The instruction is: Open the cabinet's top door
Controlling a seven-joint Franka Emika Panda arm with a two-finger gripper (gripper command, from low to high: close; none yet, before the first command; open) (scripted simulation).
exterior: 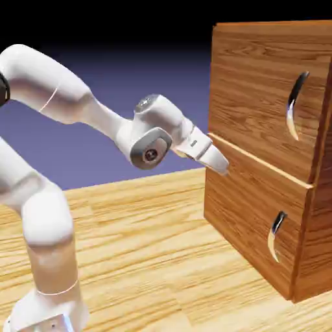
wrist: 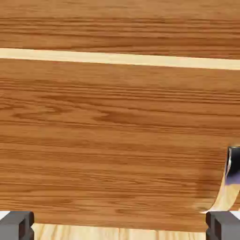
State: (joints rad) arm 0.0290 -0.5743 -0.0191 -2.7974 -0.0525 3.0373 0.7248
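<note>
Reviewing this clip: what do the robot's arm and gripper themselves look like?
The arm is glossy white with rounded, tubular links, thin seam lines and grey circular joint caps. The gripper tapers from a white hand body with small dark markings. In the hand view its fingertips are small dark-grey blocks. No cables show.

Lighting, rendered: even and bright on the cabinet [exterior: 259,130] wood and pale table [exterior: 142,233]; backdrop fades from black above to blue-violet. Soft shading under the white arm [exterior: 65,97]. Mirror glints on the curved handle [exterior: 295,107]. Both views slightly soft, without edge distortion; hand view evenly lit, shadow faint beside handle.
</note>
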